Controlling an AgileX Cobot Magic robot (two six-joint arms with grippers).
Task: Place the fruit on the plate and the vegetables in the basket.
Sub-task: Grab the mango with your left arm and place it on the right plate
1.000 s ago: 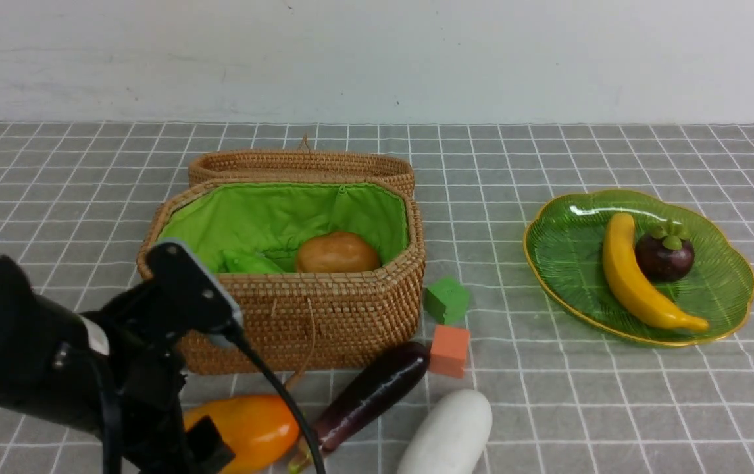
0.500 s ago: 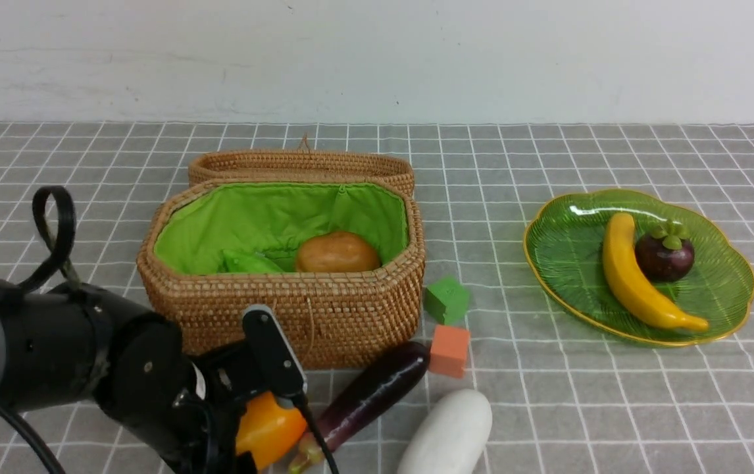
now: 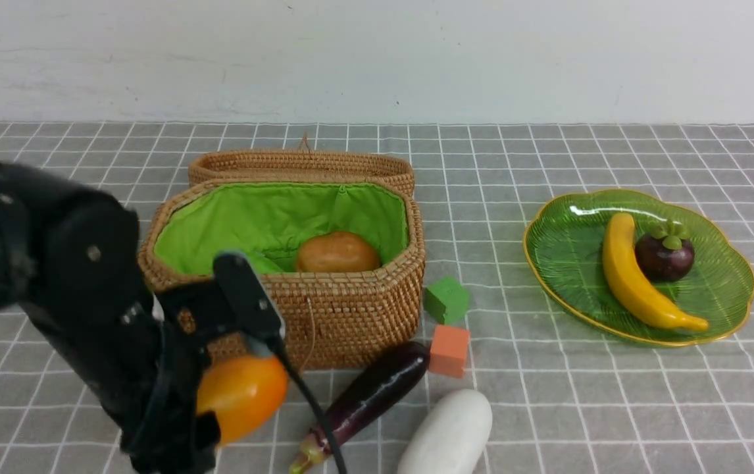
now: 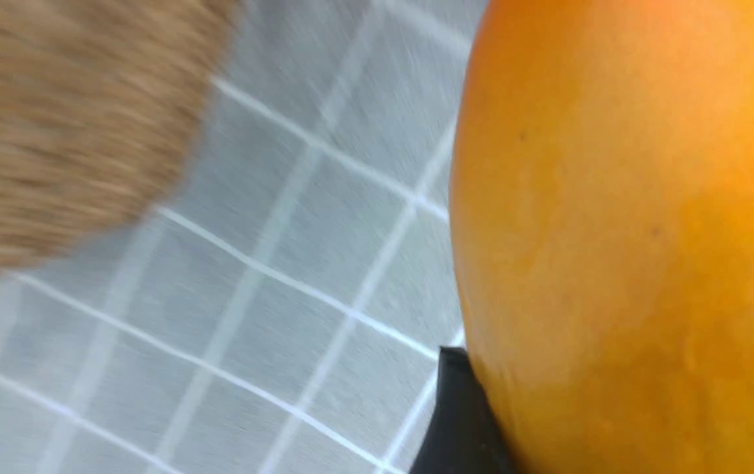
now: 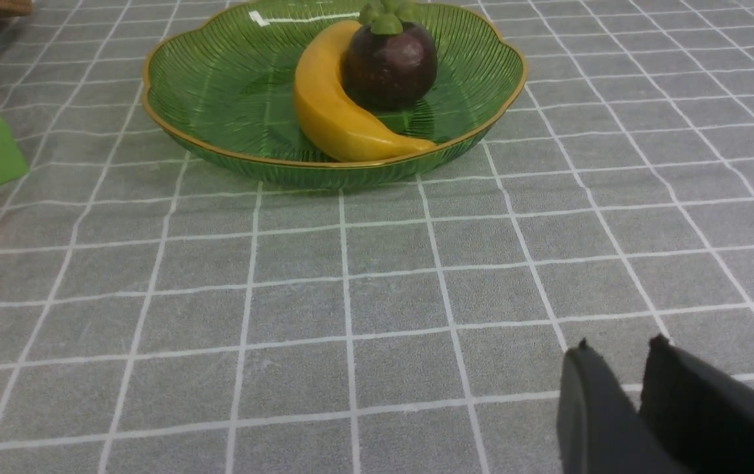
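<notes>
Staged test bench: checked grey tablecloth (image 3: pixel 548 408), bare white wall (image 3: pixel 482 59)

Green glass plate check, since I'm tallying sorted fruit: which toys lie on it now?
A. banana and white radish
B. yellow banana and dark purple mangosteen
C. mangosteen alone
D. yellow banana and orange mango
B: the ribbed green glass plate holds only the long yellow banana and the round dark purple mangosteen.

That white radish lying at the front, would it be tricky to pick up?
Probably somewhat. The white radish looks smooth and rounded, so fingers might slip along it. Its oblong, cylinder-like shape suggests it could roll sideways if nudged. It keeps a firm outline on the cloth, so it is likely stiff rather than floppy.
</notes>
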